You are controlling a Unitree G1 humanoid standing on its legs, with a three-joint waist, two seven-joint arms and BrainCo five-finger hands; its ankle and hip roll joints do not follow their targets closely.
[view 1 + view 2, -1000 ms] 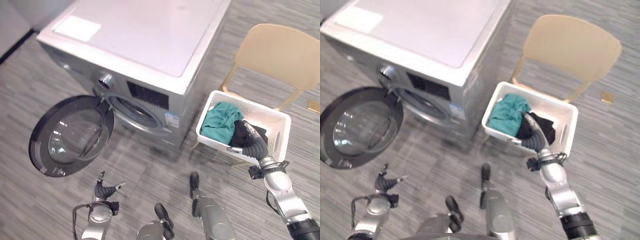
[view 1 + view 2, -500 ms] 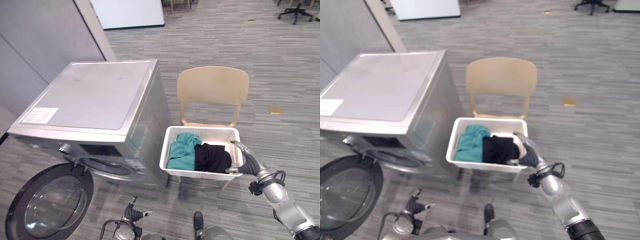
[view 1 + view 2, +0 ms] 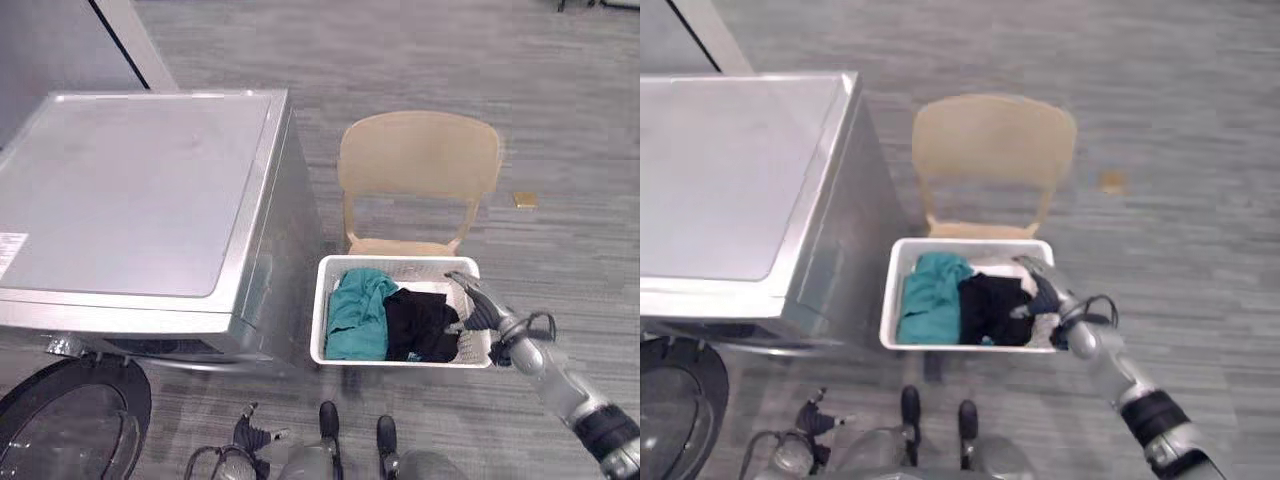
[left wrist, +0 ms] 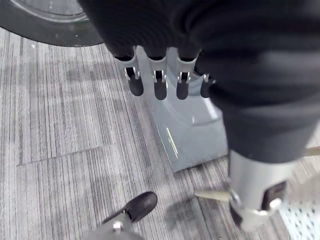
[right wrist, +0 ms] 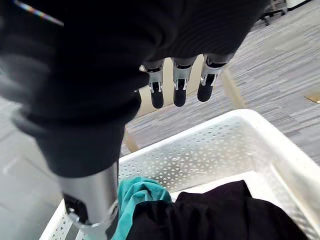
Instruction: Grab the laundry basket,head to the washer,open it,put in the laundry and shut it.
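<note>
The white laundry basket (image 3: 330,350) sits on the tan chair (image 3: 420,165), right beside the washer (image 3: 140,200). A teal cloth (image 3: 357,315) and a black cloth (image 3: 418,322) lie inside. The right hand (image 3: 478,308) hangs over the basket's right side, fingers straight. The left hand (image 4: 165,80) hangs well above the floor, fingers loose. The washer's round door (image 3: 70,420) is open.

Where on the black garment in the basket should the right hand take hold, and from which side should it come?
Probably the raised bunch in the middle of the black garment, coming from above. The basket walls block any sideways approach, and the right hand hangs open just over the basket's right end.
</note>
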